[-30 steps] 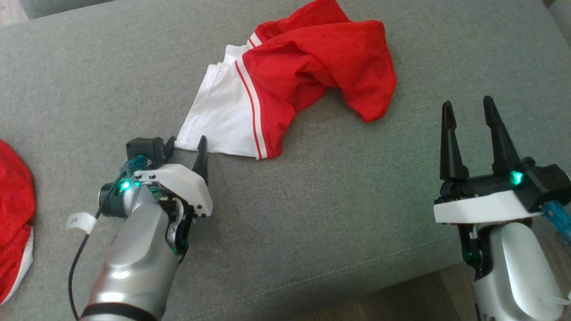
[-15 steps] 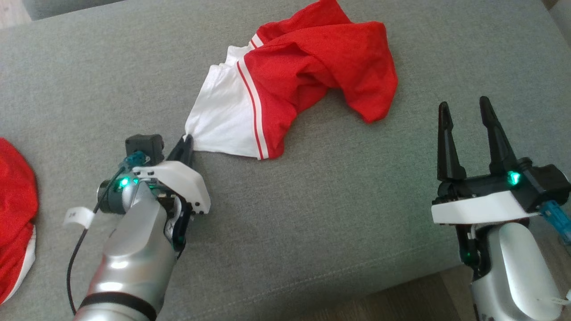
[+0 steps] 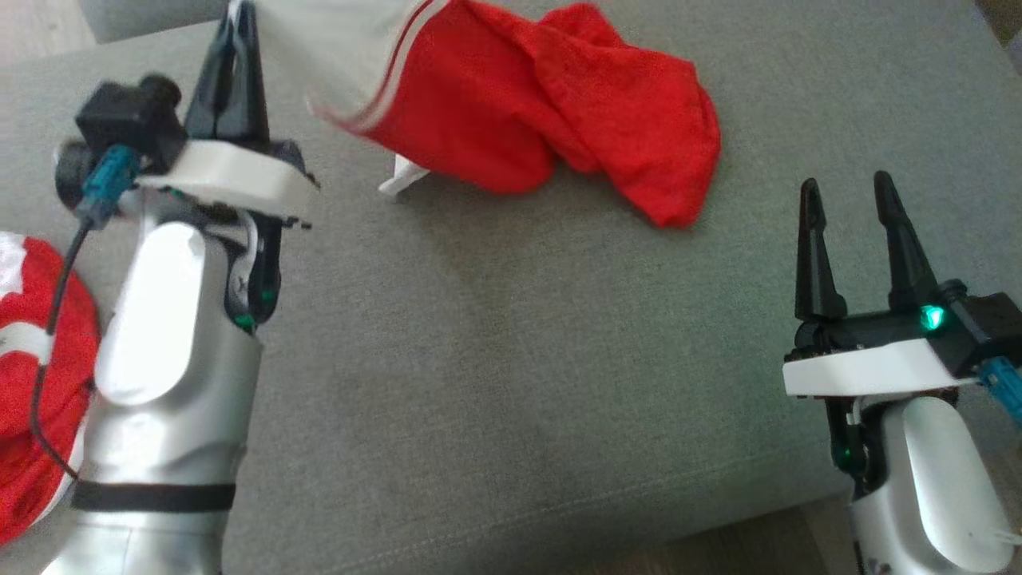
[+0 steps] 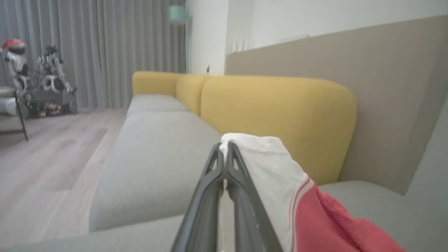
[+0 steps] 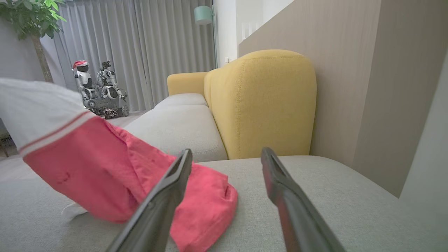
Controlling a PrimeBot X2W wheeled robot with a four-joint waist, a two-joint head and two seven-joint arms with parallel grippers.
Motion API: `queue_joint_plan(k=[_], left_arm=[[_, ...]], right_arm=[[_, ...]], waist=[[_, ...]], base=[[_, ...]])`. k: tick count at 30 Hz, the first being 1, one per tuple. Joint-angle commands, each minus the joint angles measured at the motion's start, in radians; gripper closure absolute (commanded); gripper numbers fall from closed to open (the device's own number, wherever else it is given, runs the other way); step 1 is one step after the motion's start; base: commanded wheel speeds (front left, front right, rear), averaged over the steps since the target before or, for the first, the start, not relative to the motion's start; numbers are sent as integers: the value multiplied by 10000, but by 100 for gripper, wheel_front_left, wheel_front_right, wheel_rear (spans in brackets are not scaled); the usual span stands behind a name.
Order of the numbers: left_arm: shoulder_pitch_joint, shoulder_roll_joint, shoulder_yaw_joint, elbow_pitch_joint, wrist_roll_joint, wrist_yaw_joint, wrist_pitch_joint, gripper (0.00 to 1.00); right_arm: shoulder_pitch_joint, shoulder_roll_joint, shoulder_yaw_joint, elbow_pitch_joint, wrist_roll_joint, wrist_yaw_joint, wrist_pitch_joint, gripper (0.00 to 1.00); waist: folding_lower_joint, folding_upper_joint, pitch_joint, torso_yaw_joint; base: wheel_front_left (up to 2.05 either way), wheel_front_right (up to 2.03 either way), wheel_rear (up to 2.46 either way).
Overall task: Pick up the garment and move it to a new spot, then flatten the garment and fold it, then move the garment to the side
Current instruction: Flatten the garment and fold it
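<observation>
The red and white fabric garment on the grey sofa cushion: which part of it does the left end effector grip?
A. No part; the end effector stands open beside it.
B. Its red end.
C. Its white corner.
C: the left end effector is shut on the white corner of the red and white fabric garment, while the red end lies on the grey sofa cushion.

Cushion (image 3: 495, 359) bare in front; garment (image 3: 623, 136) behind, red cloth (image 3: 32, 383) left.

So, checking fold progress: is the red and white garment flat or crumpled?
Crumpled. The garment hangs by its white corner from the left end effector, red part heaped on the cushion.
</observation>
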State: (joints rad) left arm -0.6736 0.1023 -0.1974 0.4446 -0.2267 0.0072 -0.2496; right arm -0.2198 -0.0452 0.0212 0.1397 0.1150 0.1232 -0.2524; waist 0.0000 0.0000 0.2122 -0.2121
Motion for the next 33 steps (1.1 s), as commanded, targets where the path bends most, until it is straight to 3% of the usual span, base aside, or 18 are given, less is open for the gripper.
queue_joint_plan(k=[1, 8, 14, 20, 26, 27, 28, 33], left_arm=[[-75, 337, 333, -1007, 353, -109, -120, 100], [1066, 582, -91, -2914, 1243, -765, -121, 100], [2608, 1253, -1642, -3811, 1972, -1250, -121, 100], [3375, 2039, -3545, -3367, 2308, -1362, -121, 100], [3462, 2241, -4622, -1992, 2310, -1374, -122, 100], [3486, 2175, -4577, -1669, 2193, -1349, -122, 60], [3473, 2053, -4434, -1500, 2057, -1203, -122, 0], [3438, 1763, -3752, -1130, 1577, -595, -122, 0]], right_arm=[[-280, -51, 167, -240, 62, 75, -93, 0], [-143, -51, 74, -109, 49, 75, -93, 0], [129, -51, -235, 50, -72, 75, -93, 0], [229, -51, -411, 233, -227, 75, -93, 0], [169, -51, -382, 338, -280, 75, -93, 0], [157, -51, -378, 349, -282, 75, -93, 0], [152, -51, -379, 360, -284, 75, -93, 0], [203, -51, -403, 405, -405, 75, -93, 0]], waist=[[0, 0, -131, 144], [0, 0, -383, 560], [0, 0, -692, 1176], [0, 0, -875, 1623], [0, 0, -1004, 1717], [0, 0, -1024, 1715], [0, 0, -1036, 1713], [0, 0, -1045, 1614]], base=[[0, 0, 0], [0, 0, 0], [0, 0, 0], [0, 0, 0], [0, 0, 0], [0, 0, 0], [0, 0, 0], [0, 0, 0]])
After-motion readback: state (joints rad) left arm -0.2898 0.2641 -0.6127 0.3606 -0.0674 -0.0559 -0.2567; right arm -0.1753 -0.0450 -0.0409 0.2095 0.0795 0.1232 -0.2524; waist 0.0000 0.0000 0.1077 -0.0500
